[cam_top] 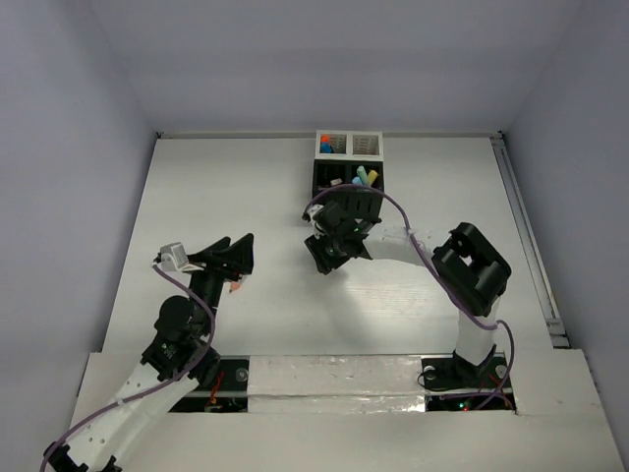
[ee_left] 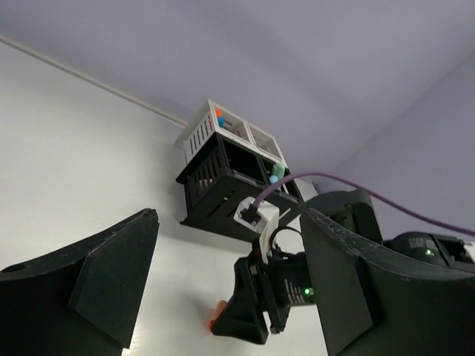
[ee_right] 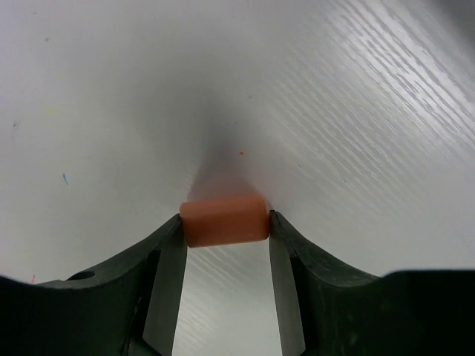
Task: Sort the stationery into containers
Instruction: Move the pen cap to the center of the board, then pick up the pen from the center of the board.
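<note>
My right gripper [ee_right: 224, 222] is shut on a small orange eraser [ee_right: 224, 219], held at its fingertips right at the white table surface. In the top view the right gripper [cam_top: 326, 258] is mid-table, just in front of the organizer. The organizer has a black part [cam_top: 324, 177] and a white part [cam_top: 378, 145] behind it. It holds orange and blue capped markers [cam_top: 327, 147] and teal and yellow highlighters [cam_top: 366, 178]. My left gripper [cam_top: 239, 258] is open, empty and raised. The left wrist view shows the organizer [ee_left: 215, 178] and the eraser [ee_left: 215, 315] under the right gripper's fingers.
A small orange item [cam_top: 234, 288] lies on the table under my left gripper. The right arm's elbow [cam_top: 472, 265] rises at the right. A rail [cam_top: 526, 236] runs along the table's right edge. Walls close in the back and sides.
</note>
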Tool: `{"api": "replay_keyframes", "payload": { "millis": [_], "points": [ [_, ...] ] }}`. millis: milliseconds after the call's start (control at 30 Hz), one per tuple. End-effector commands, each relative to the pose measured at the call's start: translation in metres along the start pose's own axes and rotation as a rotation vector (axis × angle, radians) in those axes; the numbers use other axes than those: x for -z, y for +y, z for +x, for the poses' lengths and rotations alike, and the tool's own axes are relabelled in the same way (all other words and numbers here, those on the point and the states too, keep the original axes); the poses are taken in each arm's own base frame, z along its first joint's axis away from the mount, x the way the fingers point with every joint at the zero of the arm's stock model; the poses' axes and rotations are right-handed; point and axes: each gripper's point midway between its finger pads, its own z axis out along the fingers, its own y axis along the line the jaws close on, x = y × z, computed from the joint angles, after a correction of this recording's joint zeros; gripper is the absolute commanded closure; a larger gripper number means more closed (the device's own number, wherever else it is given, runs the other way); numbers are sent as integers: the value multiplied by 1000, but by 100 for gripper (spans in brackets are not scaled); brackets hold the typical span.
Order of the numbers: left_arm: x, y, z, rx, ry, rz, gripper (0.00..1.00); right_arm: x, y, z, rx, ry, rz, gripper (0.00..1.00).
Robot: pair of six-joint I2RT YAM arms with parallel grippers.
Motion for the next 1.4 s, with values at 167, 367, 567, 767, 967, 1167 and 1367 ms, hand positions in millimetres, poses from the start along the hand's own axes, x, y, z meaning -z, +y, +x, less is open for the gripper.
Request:
{"api": "replay_keyframes", "payload": {
  "millis": [167,367,567,767,967,1167,1367],
  "points": [
    [-5,20,2,-12,-21,-104,24,8,-2,-15,145,-23,6,33],
    [-11,11,0,-32,-4,-92,23,38,20,-48,129,-121,-40,18],
    [-12,-5,-17,8,-32,-54,23,50,80,-65,201,-224,-232,28],
    [-4,-35,-62,92,-109,24,23,27,122,-89,402,-305,-405,33],
    [11,-65,-106,133,-154,109,23,4,156,-118,507,-285,-538,20],
    [29,-75,-136,130,-190,139,23,-19,171,-119,646,-204,-579,15],
    [34,-72,-140,121,-198,131,23,-32,181,-114,811,-169,-577,13]
  ]
}}
